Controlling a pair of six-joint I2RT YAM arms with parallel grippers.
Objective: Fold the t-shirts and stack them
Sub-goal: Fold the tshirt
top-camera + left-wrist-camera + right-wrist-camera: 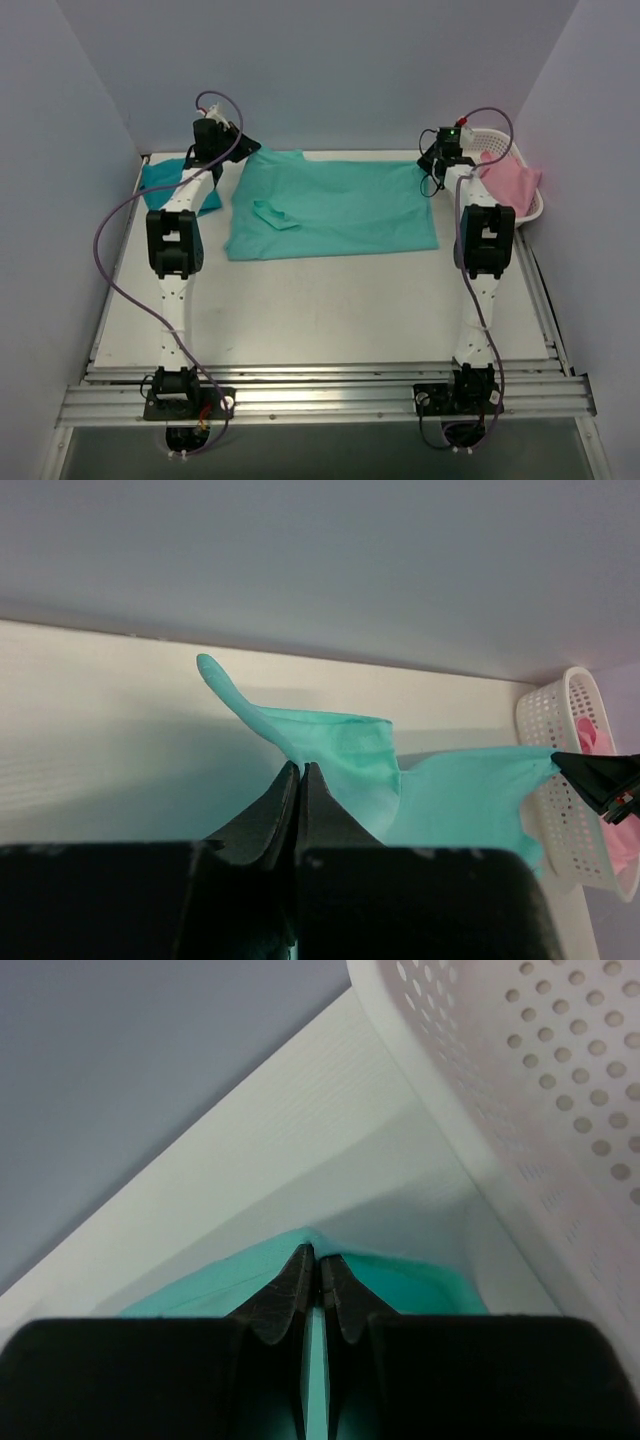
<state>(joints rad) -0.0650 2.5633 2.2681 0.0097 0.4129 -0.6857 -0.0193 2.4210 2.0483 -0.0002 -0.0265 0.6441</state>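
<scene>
Two slim white arms, left arm (pixel 172 300) and right arm (pixel 479 300), chunky black joint blocks (pixel 172 240) midway, a purple cable (pixel 105 225) looping off each, black base plates (pixel 185 402). The left gripper (pixel 299 767) shows dark, wedge-shaped fingers (pixel 272 810).

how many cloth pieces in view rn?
3: mint t-shirt spread mid-table; teal folded t-shirt far left; pink cloth in the basket, far right. More may hide under it.

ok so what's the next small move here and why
Probably lift the left gripper and right gripper together, carrying the far edge toward the near hem: each is shut on a far corner of the mint shirt, already raised off the table.
</scene>
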